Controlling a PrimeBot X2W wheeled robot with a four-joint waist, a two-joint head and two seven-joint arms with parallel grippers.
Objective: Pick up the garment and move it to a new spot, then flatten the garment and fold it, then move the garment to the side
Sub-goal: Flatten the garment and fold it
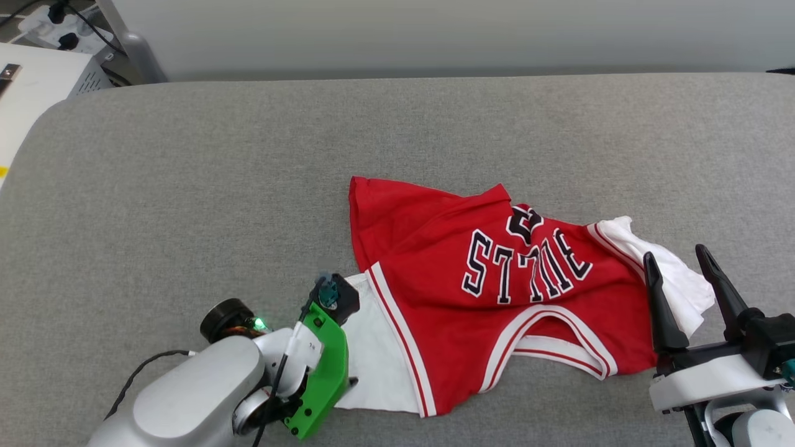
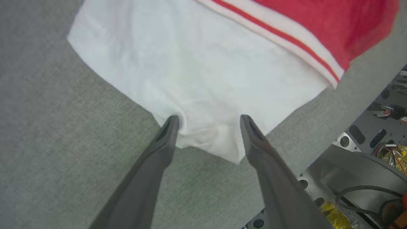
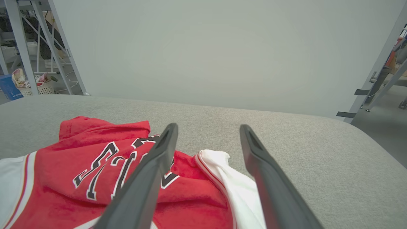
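Desk: a grey cloth-covered desk (image 1: 186, 186) with rounded corners, in front of a plain pale wall (image 1: 435, 31).
Left jaws: wide open and empty. In the left wrist view the two dark fingers (image 2: 159, 152) straddle a corner of a white sleeve (image 2: 197, 63). One tip is at the sleeve's edge and the other over the white cloth. I cannot tell whether they touch it.
Right jaws: wide open and empty. In the head view their fingers (image 1: 661, 310) point away from the robot at the garment's right end. The other white sleeve (image 1: 677, 279) shows between them. I cannot tell whether they touch it.
Garment: the garment (image 1: 472, 248) lies unfolded but rumpled on the near right part of the desk, print side up. The black, white-outlined lettering (image 1: 528, 267) reads upside down in the head view. The neckline (image 1: 546, 335) faces the robot and the hem lies farther off.
Trim: white-and-red stripes (image 1: 397, 335) run where each sleeve meets the red body, and also round the neckline.
Folds: the far red part is creased, and a flap covers some of the print.
Left arm: a pale forearm (image 1: 199, 391) with a green bracket (image 1: 323, 372) at the wrist, just beside the near white sleeve.
Beyond the desk: a white box (image 1: 37, 81) and a power strip (image 1: 49, 18) at the far left. A metal frame (image 3: 63, 47) and a basket (image 3: 35, 87) show in the right wrist view.
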